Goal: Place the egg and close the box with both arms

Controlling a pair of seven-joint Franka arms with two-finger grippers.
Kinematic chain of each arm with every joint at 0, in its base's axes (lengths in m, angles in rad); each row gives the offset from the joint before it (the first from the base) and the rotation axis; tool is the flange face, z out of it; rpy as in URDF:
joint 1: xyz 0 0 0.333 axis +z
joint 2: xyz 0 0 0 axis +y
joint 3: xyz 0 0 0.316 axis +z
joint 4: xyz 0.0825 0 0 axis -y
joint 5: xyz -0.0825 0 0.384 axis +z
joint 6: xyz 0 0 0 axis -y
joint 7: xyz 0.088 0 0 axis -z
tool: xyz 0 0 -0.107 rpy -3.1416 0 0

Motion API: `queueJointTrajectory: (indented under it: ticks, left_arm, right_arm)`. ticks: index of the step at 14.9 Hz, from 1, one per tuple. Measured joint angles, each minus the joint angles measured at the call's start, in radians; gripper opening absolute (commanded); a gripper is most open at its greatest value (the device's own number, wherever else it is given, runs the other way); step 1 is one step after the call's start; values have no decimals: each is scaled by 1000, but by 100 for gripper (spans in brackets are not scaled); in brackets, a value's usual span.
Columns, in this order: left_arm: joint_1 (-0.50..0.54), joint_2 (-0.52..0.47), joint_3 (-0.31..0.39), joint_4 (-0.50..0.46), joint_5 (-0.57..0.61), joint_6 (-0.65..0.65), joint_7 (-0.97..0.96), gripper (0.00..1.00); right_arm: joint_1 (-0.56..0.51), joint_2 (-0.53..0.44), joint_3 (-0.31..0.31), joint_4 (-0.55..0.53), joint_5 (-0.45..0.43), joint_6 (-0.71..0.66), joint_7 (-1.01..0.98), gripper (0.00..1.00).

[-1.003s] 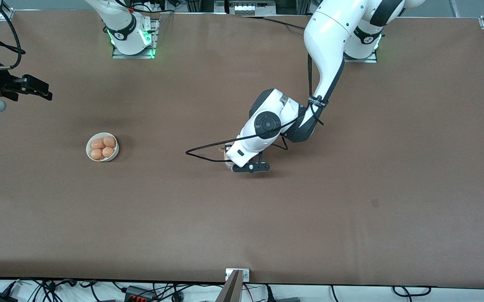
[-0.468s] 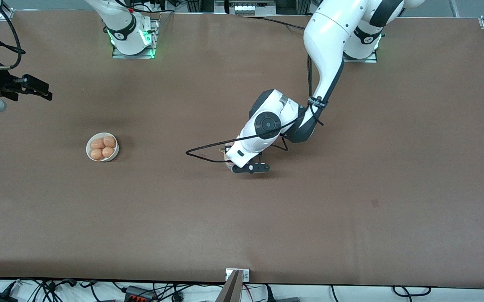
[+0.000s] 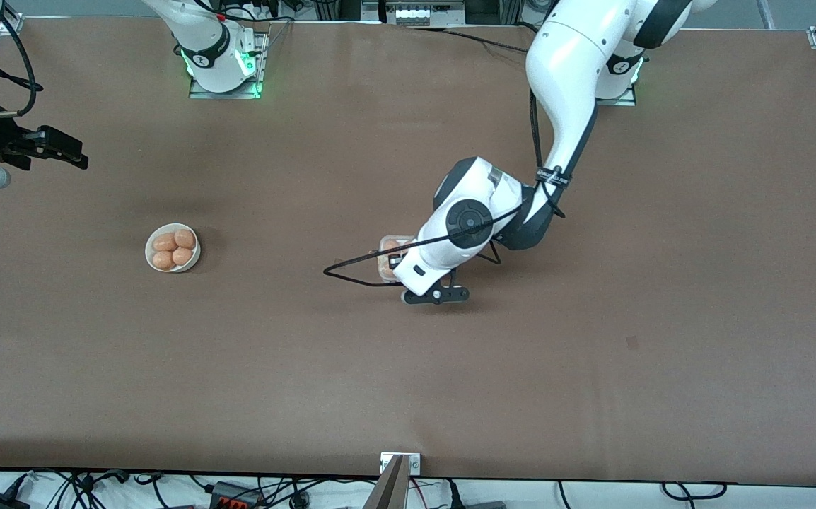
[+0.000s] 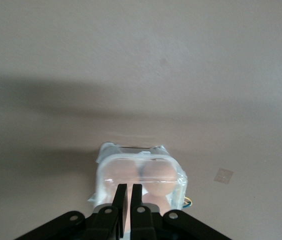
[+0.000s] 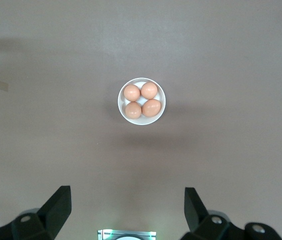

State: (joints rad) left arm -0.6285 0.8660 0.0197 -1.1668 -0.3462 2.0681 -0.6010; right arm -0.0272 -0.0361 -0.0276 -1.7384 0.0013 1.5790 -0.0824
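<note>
The brown counter (image 3: 662, 283) carries everything here. The left arm (image 3: 563, 92) comes from its base at the counter's top edge and bends down over the middle of the counter, its wrist low above the box (image 3: 388, 254). The right arm waits at its own end of the counter, with only its black wrist parts showing at the edge of the front view. The left hand (image 4: 126, 197) sits just above the box's clear lid, its two fingers (image 4: 119, 200) nearly pressed together with only a thin gap between them, pinching nothing that can be seen. The right hand (image 5: 127, 205) hangs high over the counter with its fingers spread wide and nothing between them. The round white bowl (image 3: 172, 248) stands well apart from the box, toward the right arm's end of the counter, and holds four brown eggs (image 5: 141, 100). The box lies near the counter's middle, its lid down, and at least three brown eggs show through the clear plastic in the left wrist view.
</note>
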Motion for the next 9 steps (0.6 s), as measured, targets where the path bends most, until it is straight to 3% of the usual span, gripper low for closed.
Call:
queueJointTrajectory:
  ticks: [2, 3, 4, 9]
  left_arm:
    - [37, -11, 1, 15, 0, -52, 1, 38]
    - [55, -19, 2, 20, 0, -79, 2, 57]
    - [72, -30, 2, 23, 0, -109, 4, 97]
    - [170, -112, 9, 26, 2, -241, 217, 100]
  right_arm:
    - [0, 0, 0, 0, 0, 0, 0, 100]
    - [0, 0, 0, 0, 0, 0, 0, 100]
    - [0, 0, 0, 0, 0, 0, 0, 100]
    - [0, 0, 0, 0, 0, 0, 0, 100]
